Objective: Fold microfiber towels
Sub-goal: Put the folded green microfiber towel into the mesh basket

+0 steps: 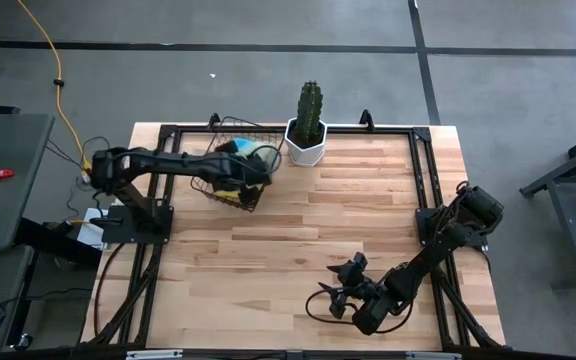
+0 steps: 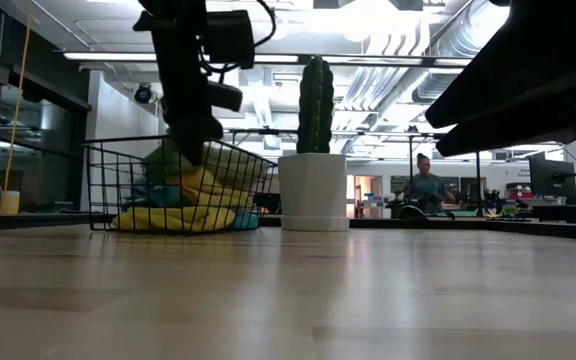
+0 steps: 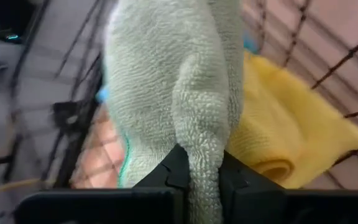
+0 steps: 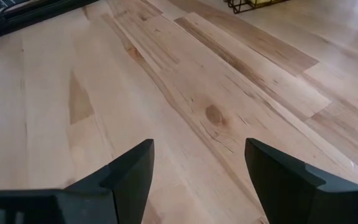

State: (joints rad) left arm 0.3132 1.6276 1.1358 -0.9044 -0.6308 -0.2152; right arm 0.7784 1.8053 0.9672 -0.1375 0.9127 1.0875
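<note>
A black wire basket (image 1: 230, 166) stands at the table's far left and holds several microfiber towels: a yellow one (image 3: 291, 134), a turquoise one and a pale green one (image 3: 166, 81). My left gripper (image 1: 258, 170) reaches into the basket and is shut on the pale green towel. My right gripper (image 4: 197, 168) is open and empty above the bare table near its front right (image 1: 340, 290). My left gripper pinches a bunched fold of the pale green towel (image 3: 202, 163) between its two fingers. The fingers come slanting down from the table's left into the basket. The towel stretches away from the fingers, over the yellow towel, its far part among the other cloths in the basket.
A cactus in a white pot (image 1: 308, 135) stands right of the basket at the far edge. A black frame (image 1: 423, 190) runs round the wooden table top. A person (image 2: 428, 185) sits far behind in the room.
</note>
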